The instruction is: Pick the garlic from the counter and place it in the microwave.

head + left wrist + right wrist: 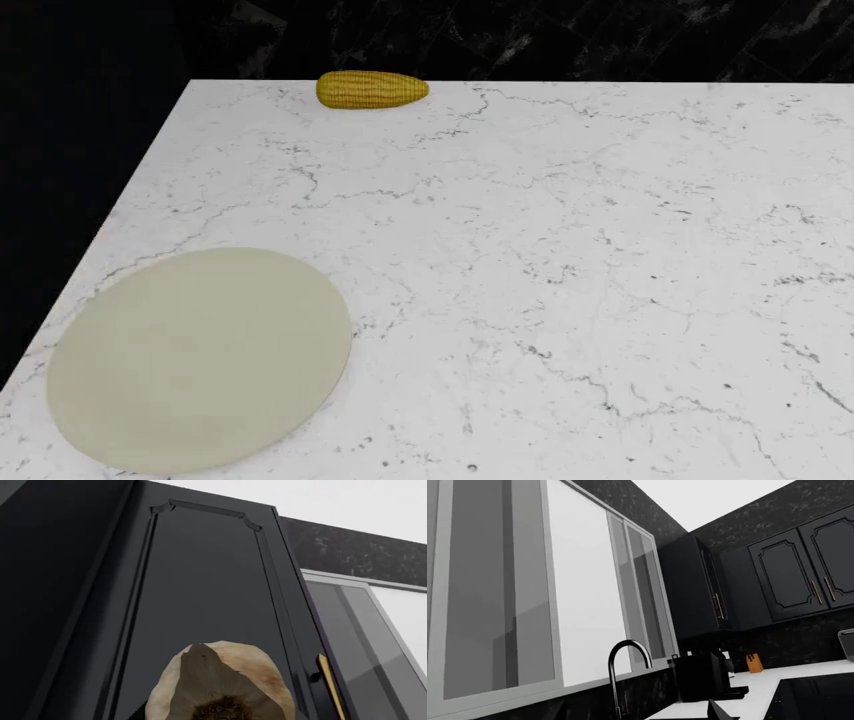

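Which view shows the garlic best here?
The left wrist view: the garlic fills its lower middle, close up against a dark cabinet door. The head view and the right wrist view show no garlic at all.

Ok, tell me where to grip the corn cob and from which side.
Probably grip the corn cob mid-length from above, hand closing front-to-back across its narrow width: it lies flat on the counter, long axis left-right, tapering toward the right.
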You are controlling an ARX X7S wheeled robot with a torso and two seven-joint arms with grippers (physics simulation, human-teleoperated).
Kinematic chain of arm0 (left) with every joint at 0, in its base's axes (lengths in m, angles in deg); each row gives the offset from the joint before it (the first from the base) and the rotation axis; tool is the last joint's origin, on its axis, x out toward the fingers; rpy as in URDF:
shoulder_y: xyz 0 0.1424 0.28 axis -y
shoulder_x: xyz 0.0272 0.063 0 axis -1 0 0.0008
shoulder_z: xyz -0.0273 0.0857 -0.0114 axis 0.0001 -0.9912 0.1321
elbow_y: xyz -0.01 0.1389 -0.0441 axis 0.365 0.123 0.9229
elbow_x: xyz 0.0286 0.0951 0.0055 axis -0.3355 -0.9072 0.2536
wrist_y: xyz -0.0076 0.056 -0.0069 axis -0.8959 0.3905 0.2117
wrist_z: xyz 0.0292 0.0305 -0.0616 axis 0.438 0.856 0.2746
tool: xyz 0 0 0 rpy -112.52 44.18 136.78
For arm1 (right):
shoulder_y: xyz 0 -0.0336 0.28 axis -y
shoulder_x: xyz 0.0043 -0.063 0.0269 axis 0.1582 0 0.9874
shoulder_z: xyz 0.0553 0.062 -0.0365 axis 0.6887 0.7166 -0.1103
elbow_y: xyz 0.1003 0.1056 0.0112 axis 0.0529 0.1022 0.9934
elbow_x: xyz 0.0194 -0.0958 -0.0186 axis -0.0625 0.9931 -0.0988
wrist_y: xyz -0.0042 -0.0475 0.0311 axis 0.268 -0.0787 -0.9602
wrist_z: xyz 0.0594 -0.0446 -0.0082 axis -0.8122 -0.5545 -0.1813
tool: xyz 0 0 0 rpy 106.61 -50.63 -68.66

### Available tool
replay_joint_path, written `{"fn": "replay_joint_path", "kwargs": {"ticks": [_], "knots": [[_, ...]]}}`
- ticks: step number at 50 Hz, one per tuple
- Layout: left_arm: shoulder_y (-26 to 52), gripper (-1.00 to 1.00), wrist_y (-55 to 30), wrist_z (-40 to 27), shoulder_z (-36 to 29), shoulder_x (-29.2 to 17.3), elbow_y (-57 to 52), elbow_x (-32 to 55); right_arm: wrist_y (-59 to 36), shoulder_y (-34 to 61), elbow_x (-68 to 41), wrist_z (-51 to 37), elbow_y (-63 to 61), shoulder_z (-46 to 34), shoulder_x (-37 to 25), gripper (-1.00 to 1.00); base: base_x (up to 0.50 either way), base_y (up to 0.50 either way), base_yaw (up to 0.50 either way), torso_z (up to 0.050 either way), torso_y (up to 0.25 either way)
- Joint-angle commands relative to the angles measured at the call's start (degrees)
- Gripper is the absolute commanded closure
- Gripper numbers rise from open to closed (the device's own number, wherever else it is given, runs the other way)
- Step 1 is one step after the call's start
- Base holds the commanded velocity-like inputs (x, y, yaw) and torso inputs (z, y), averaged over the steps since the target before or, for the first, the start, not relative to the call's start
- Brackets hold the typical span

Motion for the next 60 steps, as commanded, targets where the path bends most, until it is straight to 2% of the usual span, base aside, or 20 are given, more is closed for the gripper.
{"fn": "replay_joint_path", "kwargs": {"ticks": [1, 15, 18, 22, 35, 45, 60], "knots": [[9.1, 1.0, 4.4, 2.8, -2.8, 1.7, 12.0, -1.6, -0.1, 0.0, -0.2, -1.5, 0.0, -0.6, -1.7, -1.0, 0.0, 0.0, 0.0, 0.0, 0.0], [21.8, 1.0, 12.1, 6.7, -6.0, 6.1, 31.4, -3.3, -0.1, 0.1, -1.2, -0.9, 0.0, 0.7, -1.4, -1.0, 0.0, 0.0, 0.0, 0.0, 0.0], [25.3, 1.0, 15.6, 6.9, -9.6, 6.5, 37.4, -1.0, -0.1, 0.1, -1.2, -0.7, 0.0, 0.8, -1.3, -1.0, 0.0, 0.0, 0.0, 0.0, 0.0], [30.8, 1.0, 22.4, 6.1, -18.6, 6.6, 47.7, 6.9, 0.2, 0.4, -0.7, 0.0, 0.1, 0.5, -0.2, -1.0, 0.0, 0.0, 0.0, 0.0, 0.0], [30.9, 1.0, 19.0, 5.9, -14.4, 6.6, 44.3, 2.0, 0.2, 0.8, -0.3, 0.3, 0.2, -0.1, 0.3, -1.0, 0.0, 0.0, 0.0, 0.0, 0.0], [30.9, 1.0, 16.5, 4.7, -12.2, 6.6, 42.1, 1.6, 0.3, 0.7, -0.3, 0.5, 0.2, 0.1, 0.7, -1.0, 0.0, 0.0, 0.0, 0.0, 0.0], [30.9, 1.0, 16.9, 4.5, -12.6, 6.6, 42.6, 2.2, -0.7, 1.4, 0.2, 0.0, 0.3, -1.2, -0.1, -1.0, 0.0, 0.0, 0.0, 0.0, 0.0]]}}
